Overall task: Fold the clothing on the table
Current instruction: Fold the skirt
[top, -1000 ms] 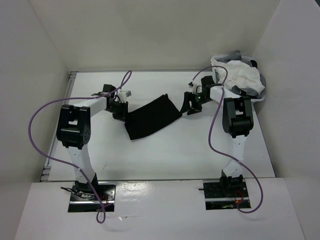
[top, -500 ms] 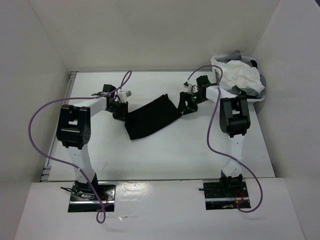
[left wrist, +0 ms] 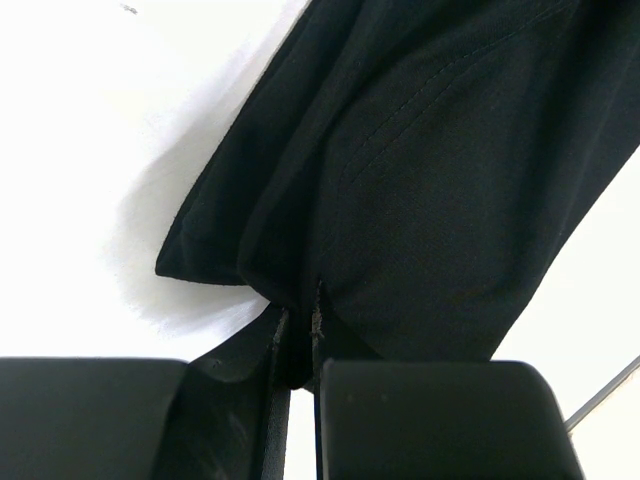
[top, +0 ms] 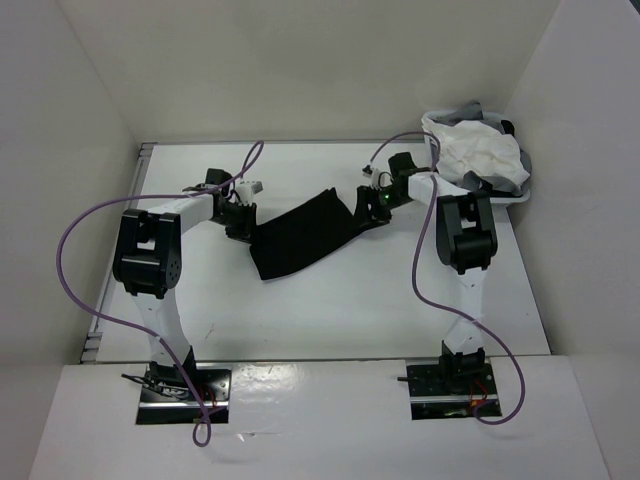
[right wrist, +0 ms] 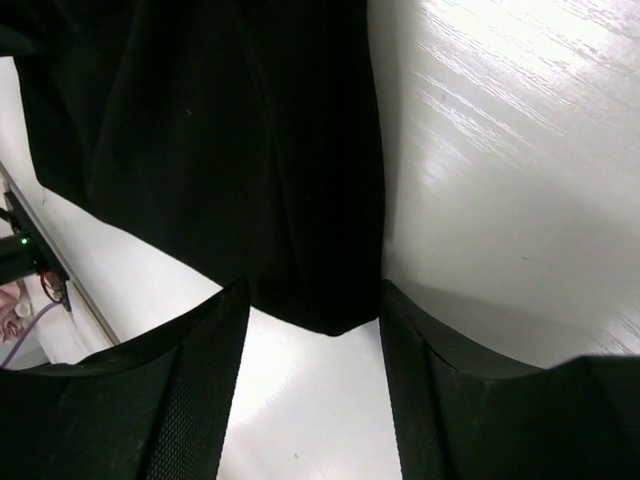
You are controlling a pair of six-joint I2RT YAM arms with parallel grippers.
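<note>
On the white surface (top: 300, 310), the black clothing (top: 300, 235) is lying mid-fold between two pincers.
The clothing is stretching as a slanted band across the middle of the surface, its near-left end at the left pincer (left wrist: 297, 320) and its far-right end at the right pincer (right wrist: 312, 295). The left pincer is gripping the fabric, with a corner bunching tightly between its closed fingers. The right pincer is standing open, its fingers straddling the other corner without yet pressing on it. The band seems to be lying in more than one layer, so a first lengthwise fold is probably done, though the pictures are not settling that. Clamping the second corner, bringing the ends together and flattening the stack are looking like the work remaining. A basket (top: 520, 195) holding a white garment (top: 480, 155) is sitting at the far right corner, apart from the fold.
</note>
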